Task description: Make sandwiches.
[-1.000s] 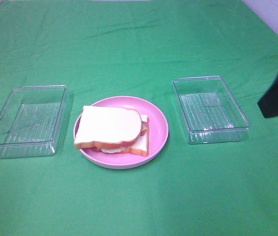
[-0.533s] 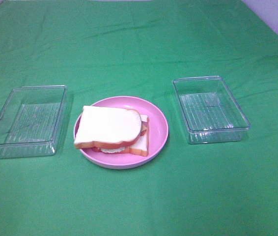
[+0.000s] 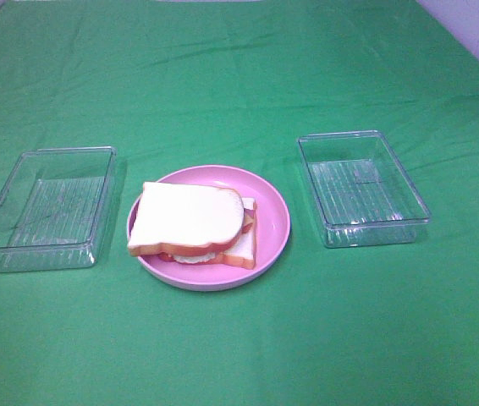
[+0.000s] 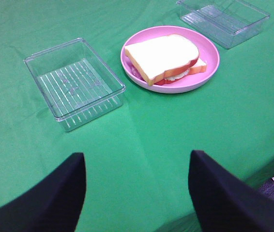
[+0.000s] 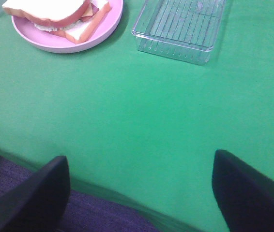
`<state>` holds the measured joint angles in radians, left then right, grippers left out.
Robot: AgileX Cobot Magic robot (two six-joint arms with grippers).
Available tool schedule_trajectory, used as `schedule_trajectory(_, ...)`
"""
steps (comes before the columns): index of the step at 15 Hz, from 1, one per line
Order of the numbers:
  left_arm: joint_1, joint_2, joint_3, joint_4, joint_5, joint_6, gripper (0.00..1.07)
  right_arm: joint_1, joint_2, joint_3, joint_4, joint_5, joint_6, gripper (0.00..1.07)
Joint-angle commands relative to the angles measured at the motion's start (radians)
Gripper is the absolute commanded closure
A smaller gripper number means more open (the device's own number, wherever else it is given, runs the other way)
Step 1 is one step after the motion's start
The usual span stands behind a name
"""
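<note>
We see the sandwich (image 3: 192, 224) on the plate (image 3: 273, 222) between two trays, well apart from both tools: left tool (image 4: 137, 193) and right tool (image 5: 142, 193) spread, gripping nothing.

My left black two-fingered gripper (image 4: 136, 193) shows only in its own wrist camera, at the bottom of the frame, fingers (image 4: 54, 198) spread wide apart with nothing between them. My right black two-fingered gripper (image 5: 139, 193) sits likewise at the bottom of its wrist frame, fingers (image 5: 246, 193) parted fully and holding nothing. Neither arm appears in the high camera's frame.
</note>
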<state>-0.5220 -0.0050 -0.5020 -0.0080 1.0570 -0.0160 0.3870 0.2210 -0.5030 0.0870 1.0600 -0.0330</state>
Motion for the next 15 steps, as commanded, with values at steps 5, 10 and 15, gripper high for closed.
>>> schedule_trajectory(5,-0.002,-0.022,0.001,-0.003,-0.011,0.002,0.47,-0.001,-0.009,-0.001,0.008,0.001,-0.062,0.31)
schedule_trajectory(10,0.111,-0.022,0.001,-0.003,-0.011,0.002,0.47,-0.001,-0.009,-0.001,0.003,0.001,-0.073,0.31)
schedule_trajectory(15,0.443,-0.022,0.001,-0.003,-0.011,0.002,0.47,-0.027,-0.009,-0.001,0.004,0.001,-0.072,0.31)
